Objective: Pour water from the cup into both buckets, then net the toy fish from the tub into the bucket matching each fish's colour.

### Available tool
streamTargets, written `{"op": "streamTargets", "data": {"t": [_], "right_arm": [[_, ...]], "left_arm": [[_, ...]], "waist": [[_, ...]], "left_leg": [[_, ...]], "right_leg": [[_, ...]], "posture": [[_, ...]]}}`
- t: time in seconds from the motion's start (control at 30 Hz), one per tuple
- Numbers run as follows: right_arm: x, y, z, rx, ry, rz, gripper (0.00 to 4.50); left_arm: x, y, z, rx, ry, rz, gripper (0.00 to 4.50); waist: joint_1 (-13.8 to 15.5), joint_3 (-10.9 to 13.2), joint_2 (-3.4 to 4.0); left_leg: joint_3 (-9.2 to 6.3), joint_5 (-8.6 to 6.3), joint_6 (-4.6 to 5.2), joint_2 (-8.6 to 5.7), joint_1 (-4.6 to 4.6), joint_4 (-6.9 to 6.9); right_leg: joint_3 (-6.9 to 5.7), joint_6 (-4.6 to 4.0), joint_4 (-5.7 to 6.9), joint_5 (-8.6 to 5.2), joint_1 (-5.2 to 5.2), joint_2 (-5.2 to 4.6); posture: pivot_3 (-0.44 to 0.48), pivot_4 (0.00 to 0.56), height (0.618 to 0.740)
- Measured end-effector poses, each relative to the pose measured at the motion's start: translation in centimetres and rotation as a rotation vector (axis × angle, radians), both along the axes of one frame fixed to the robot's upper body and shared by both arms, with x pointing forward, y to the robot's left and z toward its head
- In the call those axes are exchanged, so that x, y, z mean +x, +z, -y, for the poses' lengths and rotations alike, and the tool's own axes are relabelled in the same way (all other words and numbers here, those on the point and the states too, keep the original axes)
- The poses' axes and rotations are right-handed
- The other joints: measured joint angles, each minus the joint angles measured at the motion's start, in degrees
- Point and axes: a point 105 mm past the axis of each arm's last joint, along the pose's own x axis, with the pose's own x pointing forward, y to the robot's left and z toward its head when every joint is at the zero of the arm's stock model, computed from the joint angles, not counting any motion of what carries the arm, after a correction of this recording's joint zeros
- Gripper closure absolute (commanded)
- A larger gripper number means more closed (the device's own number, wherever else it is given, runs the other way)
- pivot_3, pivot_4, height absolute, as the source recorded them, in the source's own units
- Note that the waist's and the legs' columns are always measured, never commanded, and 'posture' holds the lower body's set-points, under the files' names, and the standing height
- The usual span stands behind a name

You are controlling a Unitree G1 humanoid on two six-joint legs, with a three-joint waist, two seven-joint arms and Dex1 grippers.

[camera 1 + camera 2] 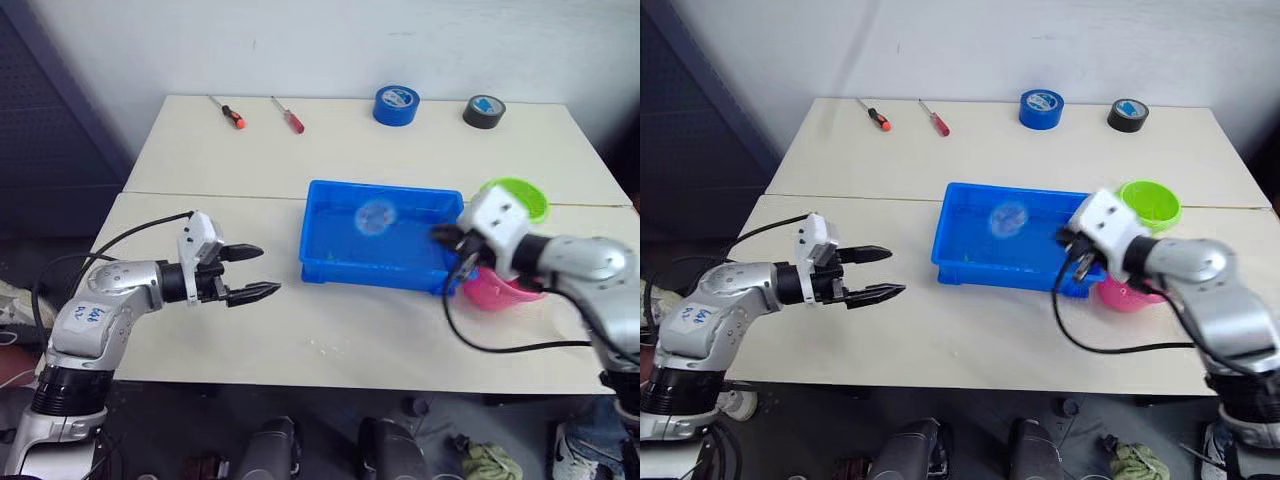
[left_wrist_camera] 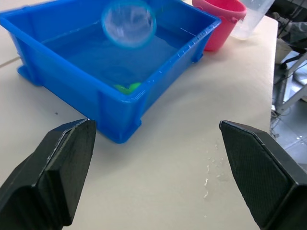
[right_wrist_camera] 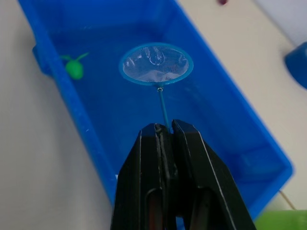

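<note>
Holding the net (image 3: 156, 64) by its stick, my right gripper (image 3: 165, 130) is clamped; left fingers (image 2: 57, 165) apart. 1 green fish (image 3: 74, 69) sits beyond the fingertips; a shallow scoop could miss it.

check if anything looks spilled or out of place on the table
A few small water droplets lie on the cream table in front of the bright blue plastic tub, which suggests a minor spill. Nothing else stands out.
</note>
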Motion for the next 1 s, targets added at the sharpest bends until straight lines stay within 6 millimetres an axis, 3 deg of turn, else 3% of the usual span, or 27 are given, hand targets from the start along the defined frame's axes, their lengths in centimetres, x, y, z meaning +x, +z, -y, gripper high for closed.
{"op": "streamTargets", "data": {"t": [0.17, 0.27, 0.6, 0.87, 1.0], "right_arm": [[1.2, -1.2, -0.2, -0.110, 0.055, 0.022, 4.50], [1.4, -2.8, -0.8, -0.113, 0.103, -0.024, 4.50], [0.6, -3.5, -4.5, 0.113, 0.197, -0.174, 4.50], [0.9, -1.1, -2.1, 0.340, 0.029, -0.258, 4.50], [0.7, 0.7, -0.5, 0.439, -0.057, -0.238, 4.50]], "left_arm": [[-0.3, 0.5, -0.2, 0.001, 0.026, 0.016, 0.02], [-0.6, 0.7, -0.2, 0.005, 0.038, 0.020, 0.02], [-0.7, 1.2, -0.5, 0.001, 0.069, 0.043, 0.02], [0.1, 2.0, 0.2, -0.041, 0.051, 0.065, 0.02], [0.9, 2.5, 1.7, -0.084, 0.002, 0.062, 0.02]], "waist": [[-0.37, 0.00, 0.00], [-0.44, 0.00, 0.00], [-0.22, 0.00, -0.01], [-0.18, 0.00, -0.01], [-0.14, 0.00, -0.01]], "left_leg": [[0.07, -0.01, -0.02, 0.07, 0.07, -0.04], [0.07, -0.01, -0.06, 0.12, 0.11, -0.07], [0.04, 0.00, -0.07, 0.12, 0.11, -0.03], [0.02, -0.01, -0.07, 0.11, 0.10, -0.04], [0.05, -0.01, -0.07, 0.10, 0.09, -0.05]], "right_leg": [[-0.26, 0.01, 0.12, 0.00, -0.04, 0.10], [-0.29, 0.01, 0.24, 0.00, -0.07, 0.14], [-0.27, 0.00, 0.24, 0.00, -0.05, 0.13], [-0.28, 0.00, 0.25, 0.00, -0.06, 0.12], [-0.29, 0.01, 0.24, 0.00, -0.06, 0.12]], "posture": [[0.000, 0.150, 0.740], [0.000, 0.150, 0.740], [0.000, 0.150, 0.740], [0.000, 0.150, 0.740], [0.000, 0.150, 0.740]]}}
